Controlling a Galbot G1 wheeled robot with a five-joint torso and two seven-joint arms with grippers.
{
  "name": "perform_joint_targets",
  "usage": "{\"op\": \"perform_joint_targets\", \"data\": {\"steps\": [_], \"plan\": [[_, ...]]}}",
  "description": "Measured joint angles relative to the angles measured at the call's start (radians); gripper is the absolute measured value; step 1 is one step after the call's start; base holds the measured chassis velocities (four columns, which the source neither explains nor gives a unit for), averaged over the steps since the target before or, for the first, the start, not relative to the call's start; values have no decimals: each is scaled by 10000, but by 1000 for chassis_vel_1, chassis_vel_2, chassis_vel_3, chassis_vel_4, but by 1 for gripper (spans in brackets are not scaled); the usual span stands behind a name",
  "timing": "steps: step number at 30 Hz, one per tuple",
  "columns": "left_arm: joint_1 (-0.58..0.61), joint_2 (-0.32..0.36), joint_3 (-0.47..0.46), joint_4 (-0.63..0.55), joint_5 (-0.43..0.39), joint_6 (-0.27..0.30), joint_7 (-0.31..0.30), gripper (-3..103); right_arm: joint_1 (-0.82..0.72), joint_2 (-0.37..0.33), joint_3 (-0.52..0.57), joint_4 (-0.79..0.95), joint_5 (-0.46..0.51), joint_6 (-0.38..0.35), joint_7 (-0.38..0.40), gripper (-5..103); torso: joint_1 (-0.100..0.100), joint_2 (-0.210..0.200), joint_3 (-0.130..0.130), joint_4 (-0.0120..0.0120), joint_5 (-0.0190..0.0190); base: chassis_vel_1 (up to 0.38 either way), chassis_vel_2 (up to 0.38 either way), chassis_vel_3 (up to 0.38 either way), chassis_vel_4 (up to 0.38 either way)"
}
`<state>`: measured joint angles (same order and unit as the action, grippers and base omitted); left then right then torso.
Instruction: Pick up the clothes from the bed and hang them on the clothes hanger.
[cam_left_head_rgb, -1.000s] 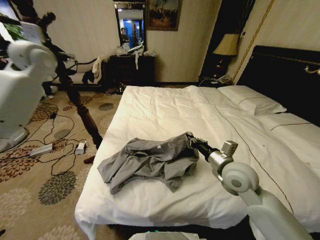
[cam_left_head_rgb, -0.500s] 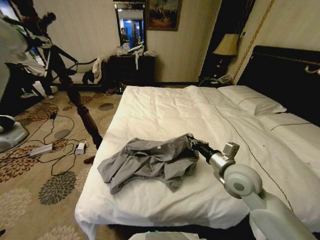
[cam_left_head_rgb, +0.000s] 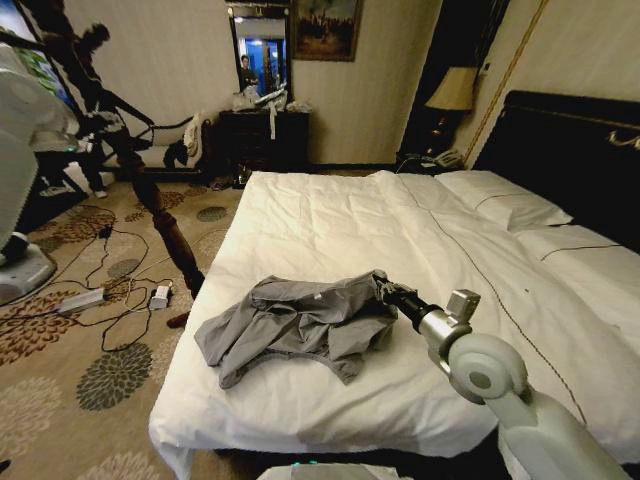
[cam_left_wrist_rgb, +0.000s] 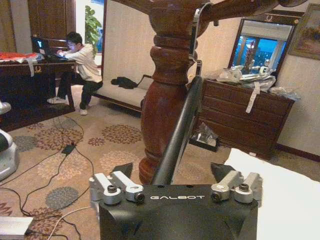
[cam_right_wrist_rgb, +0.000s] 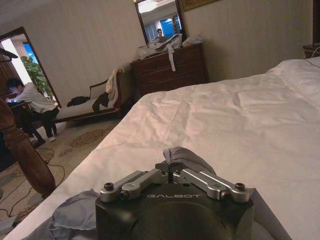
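So far, early stage. The clothes (cam_left_head_rgb: 295, 325), one creased light-grey garment, are lying in a heap on the bed (cam_left_head_rgb: 330, 225), toward its near left corner, nothing lifted clear of the duvet. The right gripper (cam_left_head_rgb: 383, 288) is reaching across the bed to the garment's right edge; in the right wrist view its fingers (cam_right_wrist_rgb: 170, 167) are drawn in narrow with a fold of grey cloth (cam_right_wrist_rgb: 185, 157) bunched between them, so the pinch is looking made, though the cloth is resting on the duvet all round.

Off the bed, to the robot's left, the left gripper (cam_left_wrist_rgb: 175, 172) is sitting beside the turned-wood coat stand (cam_left_wrist_rgb: 162, 105). Its fingers (cam_left_wrist_rgb: 122, 170) are standing wide, either side of a thin black bar (cam_left_wrist_rgb: 177, 135) running up to a silver hook (cam_left_wrist_rgb: 195, 35) at the stand's arm. That is looking like the clothes hanger, not clamped as far as I can judge.

Remaining, by my reading: lifting the garment off the bed, carrying it over to the stand, and getting it onto the hanger. Thin limp cloth held at one fold is likely to trail.
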<state>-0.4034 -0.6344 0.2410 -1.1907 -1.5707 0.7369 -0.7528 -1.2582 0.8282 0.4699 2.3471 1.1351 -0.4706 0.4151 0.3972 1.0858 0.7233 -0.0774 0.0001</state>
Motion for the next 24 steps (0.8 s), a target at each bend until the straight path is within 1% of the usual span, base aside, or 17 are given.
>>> {"op": "perform_joint_targets", "data": {"steps": [1,3,4,6,7,8,9,11,13,14,16,18,20,22,24], "plan": [[-14,-36,5,46,15,-2,0,85,12,-25,-13,0,24,4,0,0,0,0,1,-2,0,0,0,0,0],[-15,-76,7,96,48,-4,1,75,19,-123,-38,-5,41,12,-5,0,1,0,1,-7,0,0,0,0,0],[-15,-76,7,96,48,-4,1,75,19,-123,-38,-5,41,12,-5,0,1,0,1,-7,0,0,0,0,0],[6,-87,6,116,69,-5,1,64,60,-215,-53,-23,58,17,-19,0,1,0,1,-6,0,0,0,0,0],[16,-88,5,117,70,-6,0,64,85,-231,-59,-33,68,19,-21,0,0,0,1,-4,0,0,0,0,0],[32,-89,5,118,73,-7,1,58,128,-244,-69,-55,82,23,-23,0,0,0,1,-2,-1,0,0,0,0],[32,-89,5,118,73,-7,1,58,128,-244,-69,-55,82,23,-23,0,0,0,1,-2,-1,0,0,0,0],[70,-93,5,105,84,-9,0,47,157,-244,-87,-70,105,26,-23,0,1,0,1,-1,-1,0,0,0,0],[165,-131,-8,53,194,-12,0,36,80,-249,-143,-70,68,28,-28,0,1,-1,1,-6,0,0,0,0,0],[165,-131,-8,53,194,-12,0,36,80,-249,-143,-70,68,28,-28,0,1,-1,1,-6,0,0,0,0,0],[248,-159,-63,12,389,-12,88,26,22,-254,-165,-70,-23,31,-58,0,1,0,0,-8,0,0,0,0,0],[287,-163,-87,-44,495,-12,188,26,11,-248,-166,-73,-31,35,-61,0,1,0,1,-11,0,0,0,0,0],[325,-133,-122,-158,683,-12,376,19,-14,-235,-167,-75,-31,39,-60,0,1,0,0,-13,2,0,0,0,0],[327,-103,-130,-219,803,-12,477,19,-27,-227,-181,-75,-35,41,-61,0,2,-1,1,-5,1,0,0,0,0],[327,-88,-130,-260,894,-11,559,19,-28,-218,-190,-75,-37,42,-60,0,1,0,1,-4,-1,0,0,0,0]]}}
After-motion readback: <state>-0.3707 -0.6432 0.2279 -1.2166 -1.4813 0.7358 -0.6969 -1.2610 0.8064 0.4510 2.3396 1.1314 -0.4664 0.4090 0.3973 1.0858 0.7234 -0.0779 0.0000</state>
